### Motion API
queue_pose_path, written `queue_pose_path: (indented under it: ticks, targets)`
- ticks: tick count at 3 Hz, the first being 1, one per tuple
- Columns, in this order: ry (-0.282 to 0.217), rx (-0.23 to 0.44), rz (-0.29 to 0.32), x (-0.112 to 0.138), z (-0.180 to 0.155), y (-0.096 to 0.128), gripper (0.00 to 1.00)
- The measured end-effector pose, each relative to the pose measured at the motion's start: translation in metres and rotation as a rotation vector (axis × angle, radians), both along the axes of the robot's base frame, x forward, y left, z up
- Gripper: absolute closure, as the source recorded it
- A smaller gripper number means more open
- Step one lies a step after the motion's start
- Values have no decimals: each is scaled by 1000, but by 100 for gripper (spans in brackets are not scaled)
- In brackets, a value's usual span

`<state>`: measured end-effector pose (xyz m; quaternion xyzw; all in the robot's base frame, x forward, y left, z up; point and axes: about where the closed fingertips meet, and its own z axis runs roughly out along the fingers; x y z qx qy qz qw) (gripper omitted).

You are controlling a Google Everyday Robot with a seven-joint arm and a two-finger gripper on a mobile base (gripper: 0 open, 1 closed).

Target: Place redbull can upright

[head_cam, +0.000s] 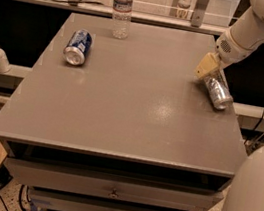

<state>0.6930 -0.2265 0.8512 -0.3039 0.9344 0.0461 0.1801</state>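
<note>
Two cans are on the table [121, 110], and only one is yours. The redbull can [217, 92] is the slim silver one at the right side, close to the right edge. It is not upright. It's on its side or steeply tilted, with the shiny end pointing front-right and the other end up against the gripper.

The gripper [206, 72] sits right at the can's upper-left end, touching or just about touching it, with the arm [255, 27] coming in from the top right. The jaws are around the can's end, but I can't tell the jaw state from this angle: they may or may not be clamped on it yet. I also can't tell whether the can rests on the table or is slightly lifted.

My read on the step: you're at the grasp or early reorient stage, and the upright placement is not yet done.

What the next move calls for:
- Confirm a solid grip on the can body before any rotation.
- Rotate the wrist until the can's long axis is vertical.
- Bring it inboard a bit. It's close to the edge, so a slip could send it off the table.
- Set the base flat on the surface, then release and back straight off.

The fat blue can [77, 46] lying at back-left and the water bottle [122, 8] standing at the back edge are both well apart from the work area. Ignore them.
</note>
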Motion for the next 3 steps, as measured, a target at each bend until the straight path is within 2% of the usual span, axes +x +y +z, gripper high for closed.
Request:
queue_pose_path:
  ticks: [1, 2, 3]
  targets:
    - [-36, 47, 31, -2, 17, 11, 100]
    - [-131, 156, 118, -4, 49, 28, 100]
    - [-281, 283, 287, -11, 100, 56, 100]
